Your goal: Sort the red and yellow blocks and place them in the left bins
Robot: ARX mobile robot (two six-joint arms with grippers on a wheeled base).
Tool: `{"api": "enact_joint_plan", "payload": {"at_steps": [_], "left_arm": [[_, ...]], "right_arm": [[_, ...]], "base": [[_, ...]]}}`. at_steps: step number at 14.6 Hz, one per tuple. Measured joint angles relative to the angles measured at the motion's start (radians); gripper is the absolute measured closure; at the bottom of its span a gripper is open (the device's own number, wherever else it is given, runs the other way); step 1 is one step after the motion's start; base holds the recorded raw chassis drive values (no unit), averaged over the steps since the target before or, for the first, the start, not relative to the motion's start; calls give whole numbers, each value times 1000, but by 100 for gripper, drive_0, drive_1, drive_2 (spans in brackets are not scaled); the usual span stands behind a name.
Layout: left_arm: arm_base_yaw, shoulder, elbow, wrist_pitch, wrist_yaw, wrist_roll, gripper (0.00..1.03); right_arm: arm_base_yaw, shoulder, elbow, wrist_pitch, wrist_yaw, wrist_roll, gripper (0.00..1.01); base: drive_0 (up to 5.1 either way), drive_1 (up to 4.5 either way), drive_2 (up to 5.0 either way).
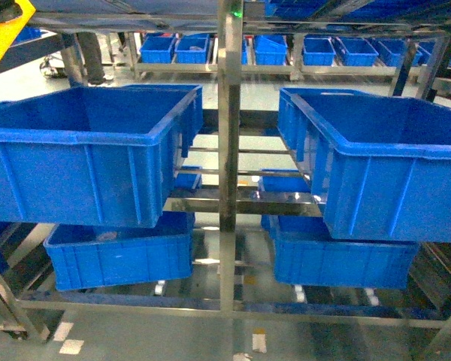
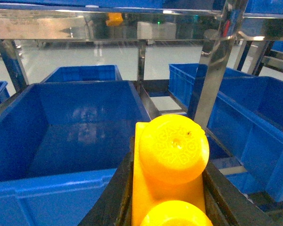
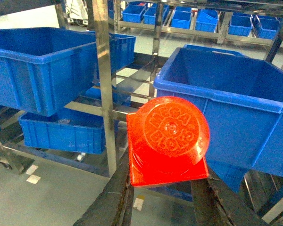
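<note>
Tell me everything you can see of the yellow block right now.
The yellow block is glossy orange-yellow plastic, elongated, with two round studs on top; the far stud carries embossed lettering, the near one is cut off by the frame. It sits lengthwise between the dark fingers of the left gripper, which press both its sides. It hangs in front of the upper left bin.

Two crates up on rack, left (image 1: 83, 150) and right (image 1: 383, 162) of centre post (image 1: 228, 150); two more crates beneath.
</note>
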Motion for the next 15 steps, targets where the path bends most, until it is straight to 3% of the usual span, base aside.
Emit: {"api": "enact_joint_plan", "payload": {"at_steps": [7, 12, 13, 15], "left_arm": [[-1, 1, 0, 3, 0, 0, 76], [0, 6, 0, -1, 0, 0, 76], [0, 6, 0, 2, 0, 0, 76], [0, 6, 0, 1, 0, 0, 76]], "right_arm": [[0, 3, 0, -2, 0, 0, 73], [0, 5, 0, -2, 2, 0, 73], [-7, 10, 0, 16, -1, 0, 73], [-79, 178, 3, 174, -38, 0, 73]], "base": [[-3, 430, -435], [0, 0, 0], [0, 0, 0], [0, 0, 0]]}}
